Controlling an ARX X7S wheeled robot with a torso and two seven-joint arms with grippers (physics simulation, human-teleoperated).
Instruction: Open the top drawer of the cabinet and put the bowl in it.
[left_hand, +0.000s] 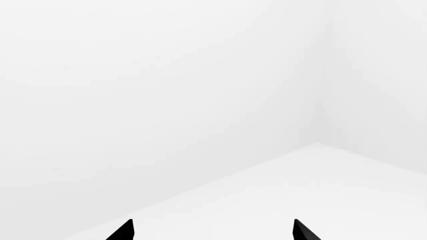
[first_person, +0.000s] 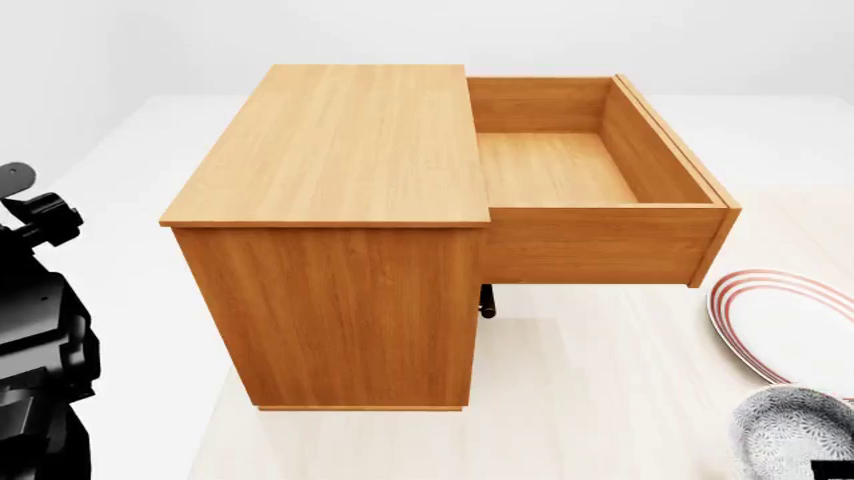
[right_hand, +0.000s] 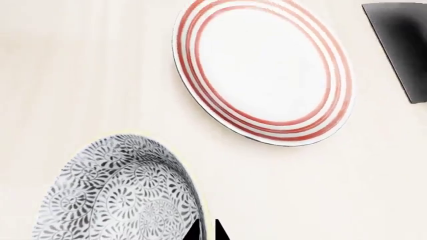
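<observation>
1. Pale, near-white floor and plain walls surround the cabinet (first_person: 334, 240), which stands at the middle of the head view with its wood-grain top bare.
2. Its top drawer (first_person: 587, 170) is already pulled well out toward the right of that view, the inside empty.
3. At the lower right corner of the head view sits the bowl (first_person: 795, 432), just beside the red-ringed plate (first_person: 787, 325), the plate on the floor-level surface below the drawer front and the bowl raised off it in the right gripper.
4. In the right wrist view, the right gripper (right_hand: 208, 231) shows two dark fingertips close together at the bowl's rim (right_hand: 190, 200). They look pinched on the rim, and the bowl is held.
5. The left gripper (left_hand: 212, 231) faces a blank corner of the room, its fingertips spread wide with nothing between them.
6. The step in hand appears to be lifting the gripped bowl and carrying it to the drawer. To do it well, make sure the pinch on the rim is firm, raise the bowl straight up clear of the plate, then carry it above the drawer's front wall before lowering it inside.
7. A rim pinch lets a deep bowl swing, so move slowly.
</observation>
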